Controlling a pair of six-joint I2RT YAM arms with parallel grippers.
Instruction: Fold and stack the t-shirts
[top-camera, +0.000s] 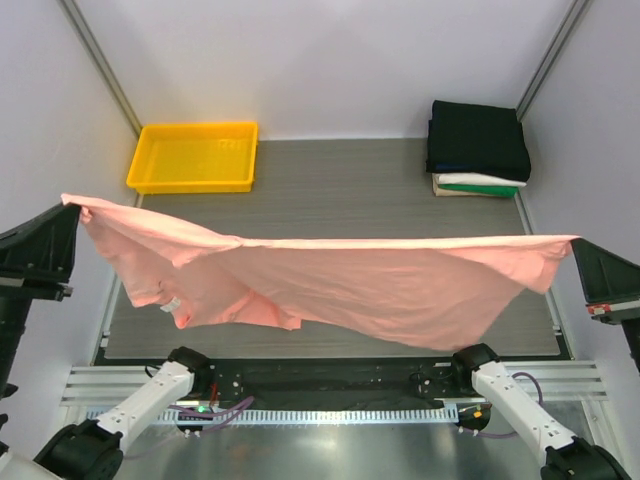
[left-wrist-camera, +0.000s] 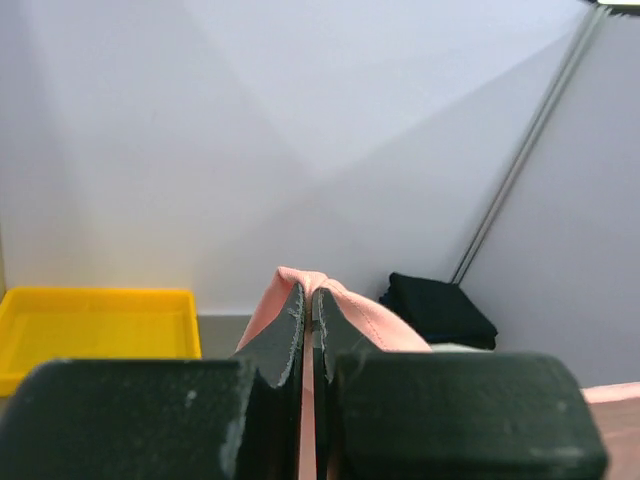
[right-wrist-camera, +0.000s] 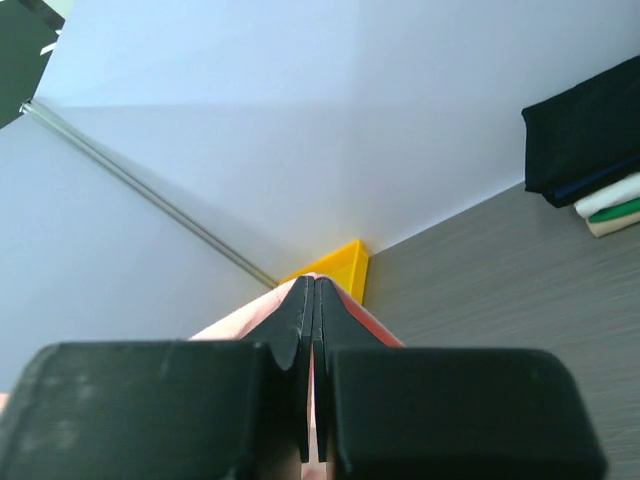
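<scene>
The salmon-pink t-shirt (top-camera: 380, 275) hangs spread wide in the air above the desk (top-camera: 340, 180), stretched between the two arms. The left hand (left-wrist-camera: 308, 297) is closed tight on one end of the cloth. In its wrist view the two dark fingers meet with pink fabric pinched between them and spilling out on both sides. The right hand (right-wrist-camera: 313, 287) is closed just as tightly on the opposite end, with a thin strip of pink showing between its pressed fingers.

From above, the upper edge of the shirt runs nearly straight from one grip to the other. The rest sags below it in loose folds, deepest toward the right of centre (a bunched part, perhaps a sleeve, droops at the lower left). Whether the lowest folds touch the desk cannot be told.

At the far right corner of the desk sits the stack of folded shirts (top-camera: 478, 150), black on top, with a sliver of dark blue, then white and green beneath. The yellow tray (top-camera: 190, 185) stands at the far left corner, well apart from the stack.
</scene>
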